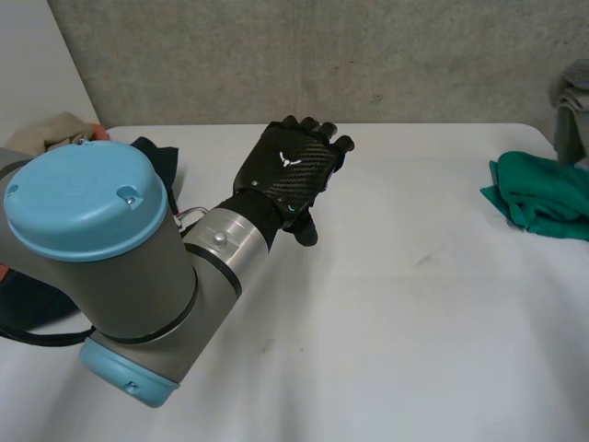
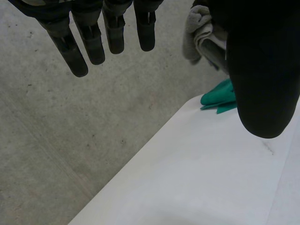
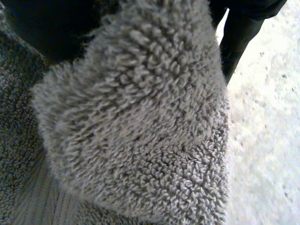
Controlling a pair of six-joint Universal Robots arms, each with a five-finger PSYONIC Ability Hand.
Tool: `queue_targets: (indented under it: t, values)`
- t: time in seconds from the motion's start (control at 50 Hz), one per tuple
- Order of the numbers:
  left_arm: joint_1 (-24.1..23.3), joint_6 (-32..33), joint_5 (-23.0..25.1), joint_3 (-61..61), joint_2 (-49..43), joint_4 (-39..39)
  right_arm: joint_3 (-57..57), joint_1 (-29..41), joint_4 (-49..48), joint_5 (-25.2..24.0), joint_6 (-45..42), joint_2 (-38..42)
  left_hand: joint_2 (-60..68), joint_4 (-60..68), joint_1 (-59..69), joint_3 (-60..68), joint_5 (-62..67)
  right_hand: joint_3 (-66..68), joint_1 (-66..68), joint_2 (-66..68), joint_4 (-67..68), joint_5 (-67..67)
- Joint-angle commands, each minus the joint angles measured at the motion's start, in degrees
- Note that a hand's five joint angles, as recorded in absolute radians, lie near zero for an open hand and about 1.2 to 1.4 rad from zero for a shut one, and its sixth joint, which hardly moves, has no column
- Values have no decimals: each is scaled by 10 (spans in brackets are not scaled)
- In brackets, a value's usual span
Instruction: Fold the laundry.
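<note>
My left hand (image 1: 293, 170) hovers over the white surface (image 1: 414, 304) at about 11 o'clock, palm down, fingers (image 2: 93, 42) straight and spread, holding nothing. A grey towel (image 3: 140, 122) is bunched thick against the palm of my right hand (image 3: 236, 37). That hand grips it. The towel hangs at the surface's 2 o'clock edge, and just below it, near 3 o'clock, lies a crumpled green cloth (image 1: 538, 193). More clothes (image 1: 55, 133) are heaped at 10 o'clock behind my left arm.
</note>
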Motion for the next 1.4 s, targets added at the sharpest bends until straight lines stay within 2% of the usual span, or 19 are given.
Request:
queue_targets:
  t: [0.02,0.12,0.28,0.54,0.56,0.6,0.66,0.72,0.8,0.84,0.86,0.92,0.98,1.1,1.14,1.24,1.28,1.34,1.4]
  values:
    - [0,-1,0,-2,-1,0,-6,9,-13,-2,0,48,-6,-6,-13,-7,2,137,240,151,115,180]
    - [0,-1,-1,-4,-5,0,51,8,-49,-22,-2,79,-6,-6,-13,-7,2,137,240,151,115,180]
    - [-2,-1,0,-10,-6,0,148,-12,-115,-103,-2,81,-6,-6,-13,-7,2,137,240,151,115,180]
    - [-6,-1,-1,-12,1,0,227,-61,-35,-109,-21,7,-6,-6,-13,-7,2,137,240,151,115,180]
    - [-6,-1,-1,-12,1,0,230,-62,-26,-109,-30,3,-6,-6,-13,-7,2,61,164,75,39,104]
    - [-6,0,-1,-15,2,0,239,-65,5,-107,-61,-9,-8,-7,-15,-9,0,-539,-437,-526,-561,-497]
    - [-6,1,-1,-16,4,0,247,-74,56,-104,-107,-33,-9,-9,-17,-11,-2,-563,-460,-549,-585,-520]
    - [-6,1,-1,-17,5,0,246,-87,124,-80,-156,-68,-9,-9,-17,-11,-2,-563,-460,-549,-585,-520]
    - [-7,1,-2,-19,14,0,237,-108,222,20,-241,-133,-11,-11,-18,-13,-3,-563,-460,-549,-585,-520]
    - [-7,1,-2,-19,22,0,228,-115,236,60,-272,-155,-13,-12,-20,-14,-5,-563,-460,-549,-585,-520]
    - [-6,0,-2,-19,27,0,213,-122,247,119,-317,-176,-14,-14,-22,-16,-7,-563,-460,-549,-585,-520]
    - [-5,0,-2,-16,40,0,196,-121,244,201,-385,-212,-16,-16,-24,-18,-8,-563,-460,-549,-585,-520]
    - [0,-1,-2,-9,59,2,191,-117,225,243,-420,-254,-18,-17,-25,-19,-10,-563,-460,-549,-585,-520]
    - [23,2,-16,14,85,18,255,-6,165,231,-323,-331,-13,-12,-20,-14,-5,-563,-460,-549,-585,-520]
    - [58,5,-50,22,94,24,312,30,152,205,-264,-386,-13,-12,-20,-14,-5,-563,-460,-549,-585,-520]
    - [157,23,-88,29,94,29,456,87,131,86,-177,-483,-14,-14,-22,-16,-7,-563,-460,-549,-585,-520]
    - [210,48,-88,27,86,29,525,126,125,12,-155,-512,-14,-14,-22,-16,-7,-563,-460,-549,-585,-520]
    - [275,107,-87,24,39,30,602,193,132,-42,-156,-532,-16,-16,-24,-18,-8,-563,-460,-549,-585,-520]
    - [306,150,-86,26,-9,31,651,234,139,-58,-168,-535,-18,-17,-25,-19,-10,-563,-460,-549,-585,-520]
